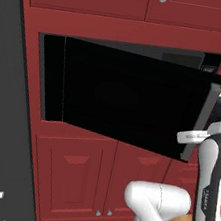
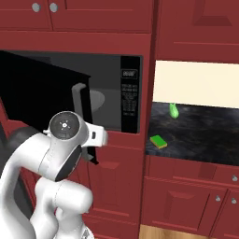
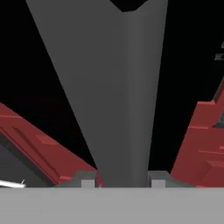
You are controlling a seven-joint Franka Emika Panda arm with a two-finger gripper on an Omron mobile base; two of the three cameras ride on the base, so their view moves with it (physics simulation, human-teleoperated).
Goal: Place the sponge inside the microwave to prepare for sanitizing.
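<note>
Risk: my tool (image 3: pixel 119 181) slips off tall grey door handle (image 3: pixel 111 87) mid-swing if pull angle drifts from door's arc; large black microwave door (image 1: pixel 129 98) then stops half open, blocking grey cavity (image 2: pixel 105 100).
Second risk: my arm crowds door edge.
Tool: jaws closed tight on handle, one finger either side, nothing else held.
Small green-and-yellow sponge (image 2: pixel 158 141): lying on dark table right of built-in black microwave (image 2: pixel 130 93), well apart from tool, untouched.
</note>
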